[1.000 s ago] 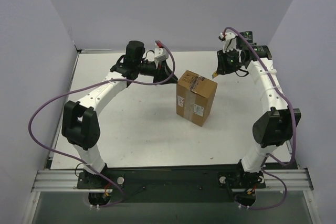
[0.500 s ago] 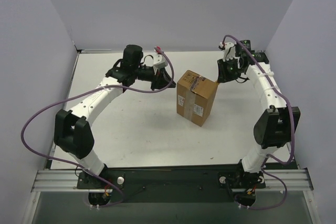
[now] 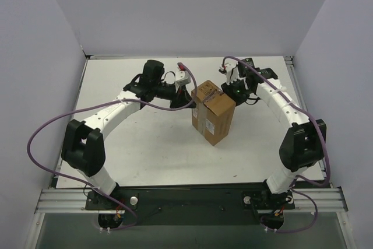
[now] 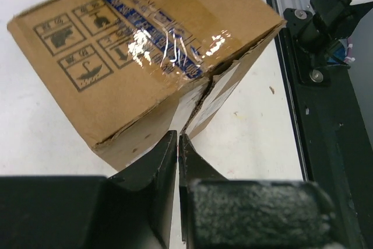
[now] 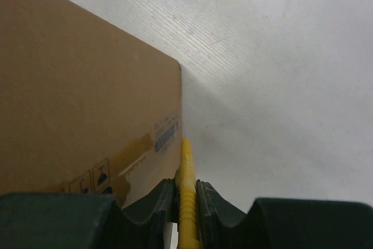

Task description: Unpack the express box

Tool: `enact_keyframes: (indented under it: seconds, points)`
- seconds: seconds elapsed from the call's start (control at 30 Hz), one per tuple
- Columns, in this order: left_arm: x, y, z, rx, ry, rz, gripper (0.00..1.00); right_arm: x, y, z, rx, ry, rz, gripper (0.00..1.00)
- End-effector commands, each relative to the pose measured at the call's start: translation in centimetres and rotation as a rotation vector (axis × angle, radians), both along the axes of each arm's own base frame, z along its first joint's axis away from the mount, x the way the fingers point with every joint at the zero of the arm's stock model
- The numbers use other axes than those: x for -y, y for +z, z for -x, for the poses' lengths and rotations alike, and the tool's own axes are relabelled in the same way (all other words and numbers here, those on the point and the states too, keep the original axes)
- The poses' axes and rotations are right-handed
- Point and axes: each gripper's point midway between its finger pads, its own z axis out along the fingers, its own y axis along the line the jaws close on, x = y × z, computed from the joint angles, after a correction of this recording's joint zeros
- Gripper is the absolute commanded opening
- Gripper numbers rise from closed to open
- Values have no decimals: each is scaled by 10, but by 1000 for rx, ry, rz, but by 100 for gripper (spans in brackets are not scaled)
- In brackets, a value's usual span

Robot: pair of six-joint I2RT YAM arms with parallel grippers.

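Both arms just swung in on the express box (image 3: 213, 113), centre of the overhead view. My left gripper (image 4: 178, 138) has pinched together, empty; my right gripper (image 5: 186, 183) clamps the yellow knife (image 5: 186, 161) alongside, so tape-cutting looks imminent.

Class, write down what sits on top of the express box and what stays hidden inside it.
On top of the express box are a strip of clear tape and some printed black handling symbols. The box is shut and taped, so its contents cannot be seen.

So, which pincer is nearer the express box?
Left, narrowly: the left pincer reaches the express box at a corner; the right pincer, clamping a yellow knife, sits beside it.
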Motion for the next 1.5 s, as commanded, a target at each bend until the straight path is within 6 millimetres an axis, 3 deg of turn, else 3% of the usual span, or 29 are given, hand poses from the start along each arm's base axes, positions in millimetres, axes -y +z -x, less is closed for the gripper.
enact_keyframes:
  seconds: [0.0,0.03,0.1,0.2,0.27,0.33,0.37,0.4,0.43,0.47,0.5,0.53,0.6,0.63,0.77,0.83,0.9,0.93,0.97,1.03,1.07,1.2,1.3,1.47]
  points:
    - [-14,21,0,97,31,9,16,-31,9,9,-18,22,-86,0]
    - [-16,21,0,95,33,7,16,-43,10,10,-37,35,-119,0]
    - [-17,24,-3,99,36,14,16,-47,8,8,-54,14,-125,0]
    - [-7,39,-8,101,22,55,17,-29,11,-6,-36,-74,-100,0]
    - [6,53,-14,91,6,94,17,5,20,-24,-5,-199,-94,0]
    - [23,52,-15,63,-26,102,17,37,30,-37,20,-308,-101,0]
    - [30,52,-15,59,-42,106,17,70,39,-49,54,-388,-99,0]
    - [43,64,-13,85,-64,122,17,87,44,-54,75,-426,-89,0]
    - [53,52,-18,59,-70,112,17,98,51,-58,96,-449,-87,0]
    - [62,49,-19,53,-78,110,17,130,60,-63,129,-523,-80,0]
    - [73,57,-21,73,-86,123,18,143,65,-65,147,-552,-73,0]
    - [90,39,-20,36,-105,108,18,158,69,-67,161,-585,-65,0]
    - [110,30,-24,21,-107,101,19,186,74,-65,184,-647,-32,0]
    - [127,21,-24,-9,-115,105,19,194,75,-63,188,-664,-19,0]
    - [154,12,-30,-34,-83,130,22,213,74,-49,202,-694,56,0]
    - [153,22,-32,-55,-51,145,26,214,73,-40,198,-697,74,0]
    - [139,25,-41,-77,-1,145,31,214,74,-33,200,-704,84,0]
    - [130,43,-42,-49,29,169,36,212,68,-28,183,-702,94,0]
    - [113,24,-56,-82,115,134,40,214,64,-23,173,-707,115,0]
    - [89,20,-63,-110,214,107,46,213,52,-13,148,-692,150,0]
    - [76,-4,-69,-143,294,53,47,217,48,-9,144,-682,188,0]
    - [32,-63,-83,-192,501,-150,48,229,34,3,140,-654,310,0]
    - [28,-89,-81,-235,519,-189,46,242,34,4,162,-629,411,0]
    - [51,-110,-82,-282,491,-195,44,253,27,6,136,-573,502,0]
